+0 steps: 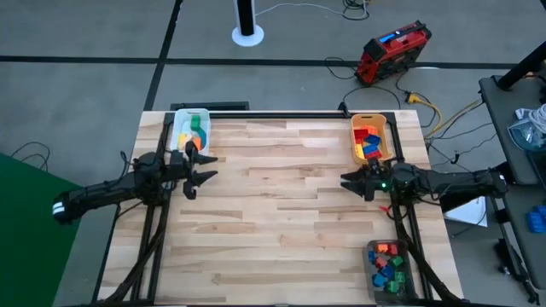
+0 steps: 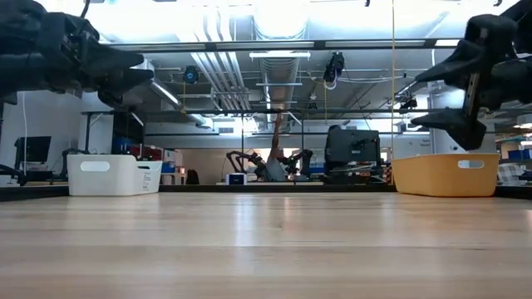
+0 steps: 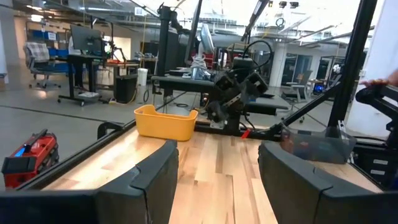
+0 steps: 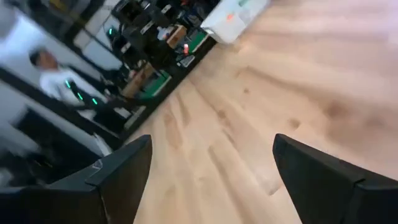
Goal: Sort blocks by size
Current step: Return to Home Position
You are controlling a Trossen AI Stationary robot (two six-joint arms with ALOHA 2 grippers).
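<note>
The blocks lie in three bins. Orange, green and yellow ones fill the white bin [image 1: 181, 119] at the far left. Red and blue ones sit in the orange-yellow bin [image 1: 357, 141] at the far right. Several mixed ones lie in the grey bin [image 1: 372, 273] at the near right. My left gripper [image 1: 203, 175] hangs open above the table, just on the near side of the white bin, with nothing between its fingers [image 3: 155, 180]. My right gripper [image 1: 348, 184] is open too, above the table and just on the near side of the orange-yellow bin, holding nothing.
The bare wooden tabletop [image 1: 281, 213] stretches between the two arms and toward the near edge. In the low view the white bin [image 2: 114, 175] and the orange-yellow bin [image 2: 449, 174] stand at the far edge. A red device [image 1: 392, 51] lies on the floor beyond the table.
</note>
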